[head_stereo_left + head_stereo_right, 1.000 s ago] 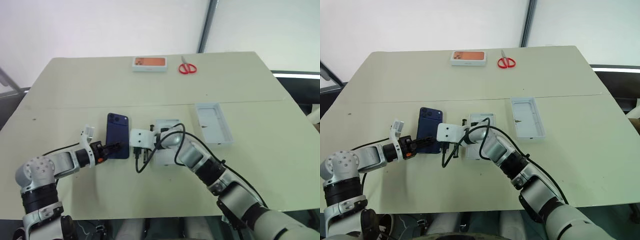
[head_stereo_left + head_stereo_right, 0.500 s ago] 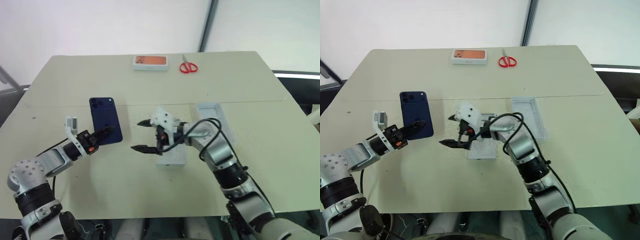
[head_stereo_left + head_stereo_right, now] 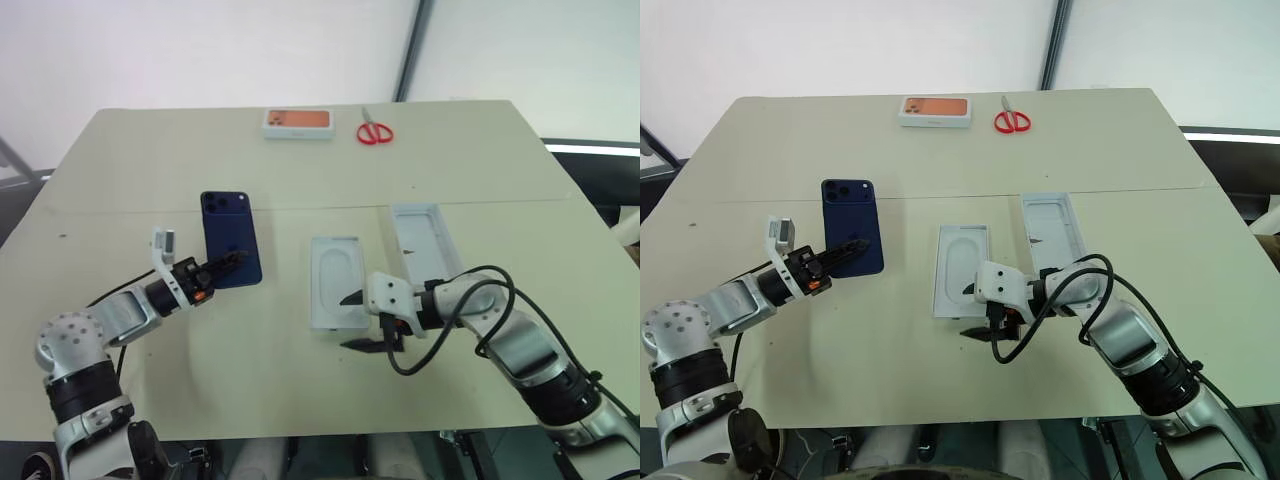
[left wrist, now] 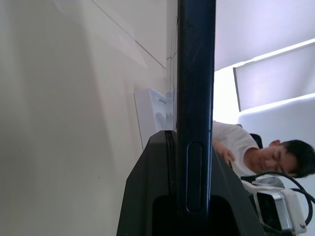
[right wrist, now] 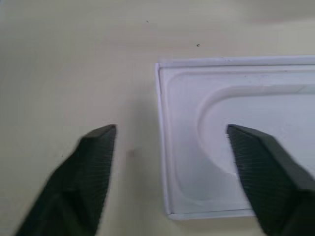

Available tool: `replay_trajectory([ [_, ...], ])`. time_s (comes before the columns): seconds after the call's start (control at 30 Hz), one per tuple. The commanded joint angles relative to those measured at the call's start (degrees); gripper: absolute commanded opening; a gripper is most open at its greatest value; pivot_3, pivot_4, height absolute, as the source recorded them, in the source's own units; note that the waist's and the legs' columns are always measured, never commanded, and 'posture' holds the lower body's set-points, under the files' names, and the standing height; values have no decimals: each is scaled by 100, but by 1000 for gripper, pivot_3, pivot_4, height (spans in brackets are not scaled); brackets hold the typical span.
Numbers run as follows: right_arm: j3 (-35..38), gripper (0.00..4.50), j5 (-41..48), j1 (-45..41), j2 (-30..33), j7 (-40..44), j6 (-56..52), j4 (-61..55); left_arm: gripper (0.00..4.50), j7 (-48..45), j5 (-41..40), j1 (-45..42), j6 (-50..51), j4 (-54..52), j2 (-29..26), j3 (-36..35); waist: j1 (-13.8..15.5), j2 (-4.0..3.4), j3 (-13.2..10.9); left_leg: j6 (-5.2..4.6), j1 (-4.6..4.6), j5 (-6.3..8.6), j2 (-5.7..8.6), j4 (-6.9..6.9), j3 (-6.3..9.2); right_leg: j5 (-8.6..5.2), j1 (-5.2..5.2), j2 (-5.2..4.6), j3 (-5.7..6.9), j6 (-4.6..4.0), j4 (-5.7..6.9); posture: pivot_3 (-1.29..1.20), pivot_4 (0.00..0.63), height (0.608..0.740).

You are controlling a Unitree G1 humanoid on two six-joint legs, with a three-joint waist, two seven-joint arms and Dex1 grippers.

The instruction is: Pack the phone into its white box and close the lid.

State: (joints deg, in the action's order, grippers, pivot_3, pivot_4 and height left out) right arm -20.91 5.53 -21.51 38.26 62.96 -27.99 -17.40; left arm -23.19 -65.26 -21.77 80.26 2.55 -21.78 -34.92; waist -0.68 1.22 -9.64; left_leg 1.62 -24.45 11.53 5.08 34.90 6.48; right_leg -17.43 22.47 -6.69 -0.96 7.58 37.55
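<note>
Your left gripper [image 3: 228, 266] pinches the glossy, likely slippery phone [image 3: 231, 239] by its left long edge; right gripper [image 3: 357, 321] gapes empty.

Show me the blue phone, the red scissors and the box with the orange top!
Navy-blue glossy smartphone [image 3: 231, 240], left eye view, middle of its back.
Red-handled scissors [image 3: 375, 134], left eye view, handles.
White box with orange face [image 3: 936, 107], right eye view, orange top.

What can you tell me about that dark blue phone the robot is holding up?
The phone is a slim navy-blue smartphone with a glossy back and a wide camera bar across its top. The left gripper pinches its left long edge, holding it raised off the table with its back towards the camera. In the left wrist view it appears edge-on, clamped between the black fingers.
</note>
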Motion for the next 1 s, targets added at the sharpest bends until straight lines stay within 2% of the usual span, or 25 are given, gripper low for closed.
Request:
replay_trajectory([
  [0.03, -11, 2690, -23, -101, 1, -36, 98, -68, 0, -72, -261, -55, -107, -253, -67, 46, 5, 4, -3, -1, 0, 1, 1, 2, 0, 0, -1, 0, 0, 0, -1, 0, 150, 740],
  [0.4, -288, 2690, -225, -98, -36, -86, 233, 115, 0, 59, -507, 90, -106, -329, -47, 90, -5, 5, -3, -2, -1, 1, 1, 10, 4, 0, -6, -1, 5, 0, -1, 0, 150, 740],
  [0.47, -317, 2153, -269, -114, -63, -112, 234, 166, 0, 106, -586, 132, -97, -389, -19, 125, 1, 5, -3, -2, 0, 1, 0, 10, 5, 0, -6, -1, 5, 0, -1, 0, 150, 740],
  [0.8, -381, 2153, -256, -94, -91, -34, 210, 147, 0, 285, -824, 147, -200, -369, -137, 251, 7, 5, -2, -3, 1, 1, 2, 15, 9, 1, -6, 0, 8, 0, -1, 0, 150, 740],
  [0.9, -457, 1339, -400, -112, -102, -102, 229, 205, 0, 308, -870, 131, -192, -352, -145, 286, 6, 5, -2, -3, 1, 1, 2, 15, 8, 1, -9, 0, 8, 0, -1, 0, 150, 740],
  [1.0, -450, 1339, -438, -125, -138, -156, 249, 244, 0, 324, -864, 139, -198, -360, -159, 315, 6, 5, -2, -3, 3, 1, 2, 16, 9, 1, -9, 0, 9, 0, -1, 0, 150, 740],
])
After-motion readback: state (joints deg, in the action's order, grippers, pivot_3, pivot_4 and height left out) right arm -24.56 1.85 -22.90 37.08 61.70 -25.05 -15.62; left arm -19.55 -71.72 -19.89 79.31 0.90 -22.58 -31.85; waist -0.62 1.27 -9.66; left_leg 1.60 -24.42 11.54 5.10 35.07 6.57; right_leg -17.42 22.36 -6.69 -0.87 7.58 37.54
